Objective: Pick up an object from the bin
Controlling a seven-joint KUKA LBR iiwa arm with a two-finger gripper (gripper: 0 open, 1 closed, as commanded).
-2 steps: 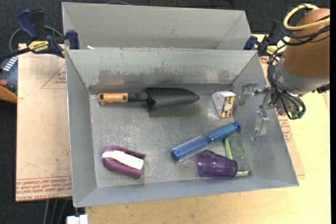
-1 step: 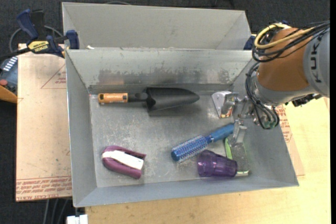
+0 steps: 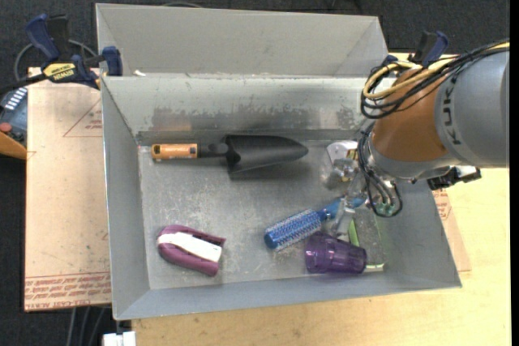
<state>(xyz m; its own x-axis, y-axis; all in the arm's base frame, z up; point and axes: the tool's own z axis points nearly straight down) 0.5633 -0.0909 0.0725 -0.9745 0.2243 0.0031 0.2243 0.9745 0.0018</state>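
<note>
1. Dark carpet beyond, and on a light wooden tabletop the grey metal bin [image 3: 122, 174], its floor scuffed and mostly bare.
2. Along the far wall lies a garden trowel [image 3: 259, 150], black blade towards the right, orange handle towards the left. It is well apart from the action.
3. Near the front-left corner sits a purple-and-white stapler-like thing [image 3: 190, 249], alone.
4. The right side is the busy end. A blue hairbrush [image 3: 296, 228] lies slantwise, its handle running up to the right. A purple see-through cup [image 3: 334, 258] lies on its side just in front of it, near the front wall. A thin green stick [image 3: 354, 232] lies just beside the cup.
5. The gripper [image 3: 357, 194] is low by the right wall, right at the brush's handle end, with a crumpled clear thing [image 3: 339, 162] just behind it. Cables hide the tip, so I cannot tell whether it is open or closed, or whether it has anything.
6. The brush handle looks the likeliest candidate, being nearest.
7. To do it well, I'd square up across the narrow handle, not along it, and come straight down.
8. The risk is crowding: the green stick and the cup lie close enough to get nudged or pinched along with the handle.
</note>
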